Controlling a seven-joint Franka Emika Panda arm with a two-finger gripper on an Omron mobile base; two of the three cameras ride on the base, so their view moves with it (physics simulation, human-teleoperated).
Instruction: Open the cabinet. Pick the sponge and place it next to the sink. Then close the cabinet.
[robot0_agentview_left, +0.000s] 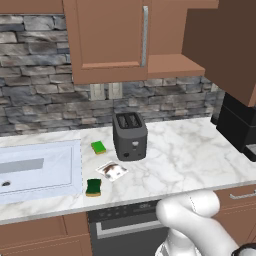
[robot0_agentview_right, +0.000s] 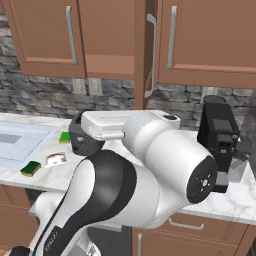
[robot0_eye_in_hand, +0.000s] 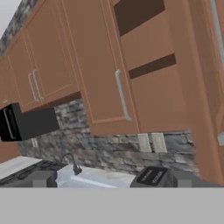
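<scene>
The sponge (robot0_agentview_left: 93, 187) is lying beside the sink (robot0_agentview_left: 75, 165); the end effector, fully open and empty, should be swinging the cabinet (robot0_agentview_left: 112, 35) door shut.

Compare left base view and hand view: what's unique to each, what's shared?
Left base view: the dark green sponge beside the sink, a lighter green sponge, a black coffee machine. Hand view: a faucet, the shelf inside the cabinet, a black appliance under farther cabinets. Both: the sink, the cabinet with its right door swung open, the toaster, the stone backsplash.
</scene>
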